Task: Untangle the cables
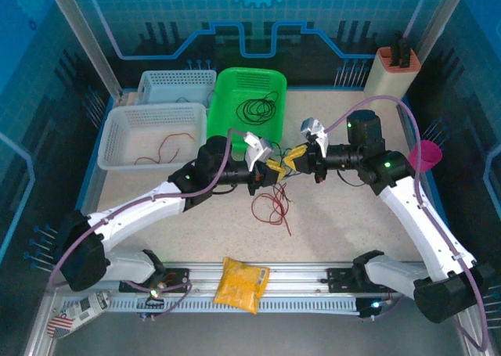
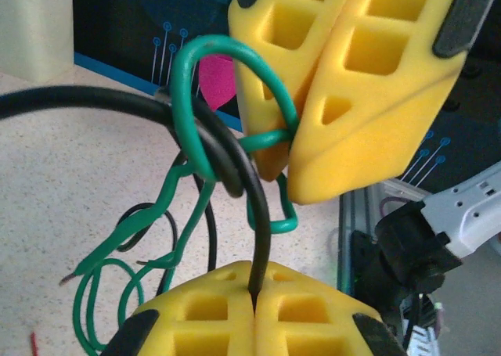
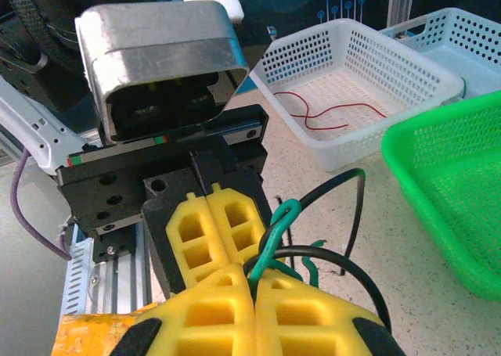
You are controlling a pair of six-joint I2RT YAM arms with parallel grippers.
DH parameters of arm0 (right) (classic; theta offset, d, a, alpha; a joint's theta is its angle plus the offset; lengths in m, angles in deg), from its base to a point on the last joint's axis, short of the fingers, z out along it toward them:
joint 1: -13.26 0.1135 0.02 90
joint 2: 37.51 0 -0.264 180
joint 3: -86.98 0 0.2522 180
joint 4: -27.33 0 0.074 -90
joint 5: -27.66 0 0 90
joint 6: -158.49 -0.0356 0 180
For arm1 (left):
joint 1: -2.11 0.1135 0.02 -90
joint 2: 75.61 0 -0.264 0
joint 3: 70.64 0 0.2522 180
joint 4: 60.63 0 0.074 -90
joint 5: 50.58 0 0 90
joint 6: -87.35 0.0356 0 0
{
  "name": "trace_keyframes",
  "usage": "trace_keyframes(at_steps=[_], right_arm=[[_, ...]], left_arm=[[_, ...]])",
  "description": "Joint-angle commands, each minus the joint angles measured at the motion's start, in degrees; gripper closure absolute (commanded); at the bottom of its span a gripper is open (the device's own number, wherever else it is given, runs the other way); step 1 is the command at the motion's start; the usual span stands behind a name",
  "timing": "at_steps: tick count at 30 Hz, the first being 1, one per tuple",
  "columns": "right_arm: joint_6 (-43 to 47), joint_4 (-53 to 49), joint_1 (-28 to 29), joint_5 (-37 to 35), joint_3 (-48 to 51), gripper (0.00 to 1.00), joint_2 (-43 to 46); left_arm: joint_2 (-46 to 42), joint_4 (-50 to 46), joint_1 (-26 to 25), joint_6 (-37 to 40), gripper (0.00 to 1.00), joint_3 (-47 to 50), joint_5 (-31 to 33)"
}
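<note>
Above table: left gripper clamps black cable, right gripper green cable.

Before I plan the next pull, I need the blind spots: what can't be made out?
- Left wrist: black cable runs off the left edge; its clamped part hides between the fingers of the left gripper.
- Right wrist: where the green cable is gripped, inside the fingers of the right gripper.
- Top external: how both cables cross, too small.
</note>
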State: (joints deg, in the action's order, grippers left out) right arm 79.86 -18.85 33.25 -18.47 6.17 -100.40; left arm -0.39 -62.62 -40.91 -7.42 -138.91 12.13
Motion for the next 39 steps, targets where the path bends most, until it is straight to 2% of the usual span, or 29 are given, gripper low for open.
trace_keyframes(at_steps=[1, 7, 14, 18, 26, 30, 33, 38, 39], right_arm=[[0.8, -1.2, 0.8, -0.1, 0.6, 1.00, 0.7], [2.4, -2.9, 0.8, 0.5, 1.0, 1.00, 1.2], [3.7, -5.0, 0.8, 2.4, 0.6, 1.00, 1.5], [5.3, -6.7, 0.8, 4.6, 0.1, 1.00, 1.6], [7.6, -10.5, -0.3, 13.7, -0.7, 1.00, -0.1], [6.6, -11.3, -0.5, 13.8, -2.0, 1.00, -1.5], [1.9, -8.0, -1.1, 13.6, -1.8, 1.00, -1.9], [-9.9, 0.9, -2.0, 17.0, -0.6, 1.00, -2.6], [-10.7, 1.3, -2.0, 17.4, -0.7, 1.00, -2.8]], left_arm=[[-3.1, -2.5, 0.4, 1.5, 1.00, -3.6, -2.3], [-5.5, -4.2, 4.2, 0.5, 1.00, -5.2, -2.2], [-5.1, -4.0, 7.3, -0.5, 1.00, -6.3, -5.1], [-5.0, -4.3, 8.4, -0.1, 1.00, -6.4, -6.3], [-4.9, -4.7, 10.0, 2.0, 1.00, -6.0, -12.3], [-5.6, -5.2, 10.7, 2.7, 0.94, -5.7, -12.7], [-6.5, -7.0, 11.4, 3.2, 0.82, -5.6, -12.2], [-10.8, -15.4, 13.2, 8.9, 0.48, -5.2, -11.6], [-11.9, -17.0, 13.7, 10.3, 0.45, -4.9, -11.6]])
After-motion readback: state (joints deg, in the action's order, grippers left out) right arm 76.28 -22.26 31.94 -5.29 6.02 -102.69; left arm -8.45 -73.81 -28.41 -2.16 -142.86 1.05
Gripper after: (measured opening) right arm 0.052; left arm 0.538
